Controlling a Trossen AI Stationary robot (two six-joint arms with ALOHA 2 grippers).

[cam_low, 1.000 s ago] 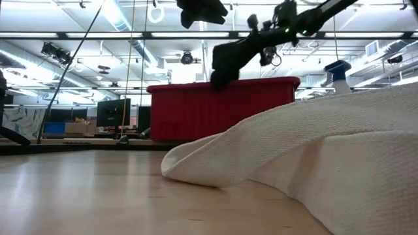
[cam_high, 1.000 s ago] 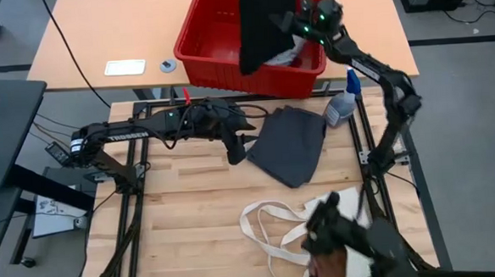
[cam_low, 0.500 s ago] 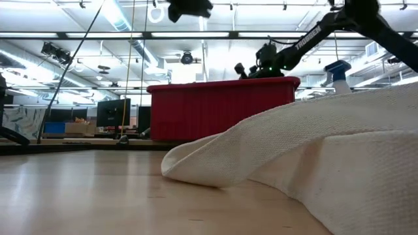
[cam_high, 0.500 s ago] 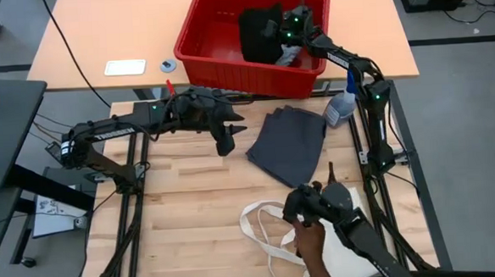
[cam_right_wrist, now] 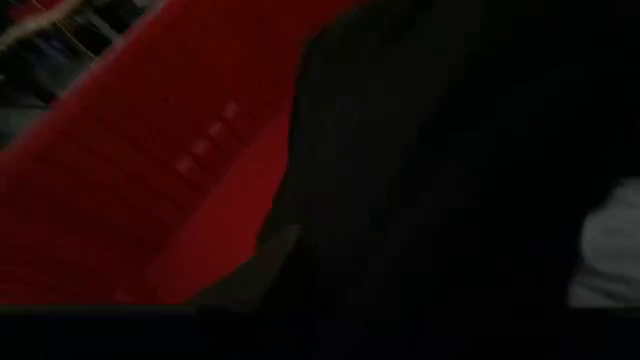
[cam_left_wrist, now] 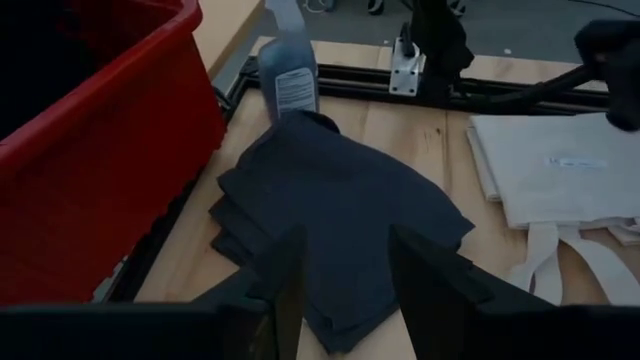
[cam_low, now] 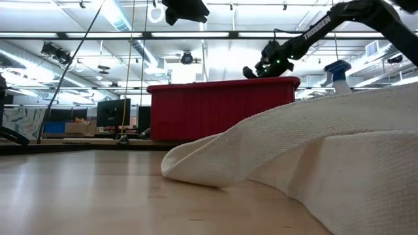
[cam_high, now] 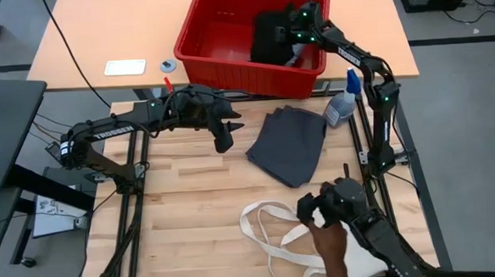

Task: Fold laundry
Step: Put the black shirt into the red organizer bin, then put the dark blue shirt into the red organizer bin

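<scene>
Right tool reaches into the red bin at the black garment; grip unclear. Left tool, spread, hovers beside the bin.

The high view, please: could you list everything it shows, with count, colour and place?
Bin: one, red, on the far table.
Black garment: one, inside the bin's right half.
Dark grey garment: one, folded, on the wooden table's far right part.
Tote bag: one, cream with long handles, at the near right.
Spray bottle: one, blue and clear, right of the grey garment.
White card: one, on the far table, left of the bin.
Person's hand: one, holding a dark device over the tote bag.
Left gripper: fingers open, above the table left of the grey garment.
Right gripper: in the bin at the black garment.
</scene>
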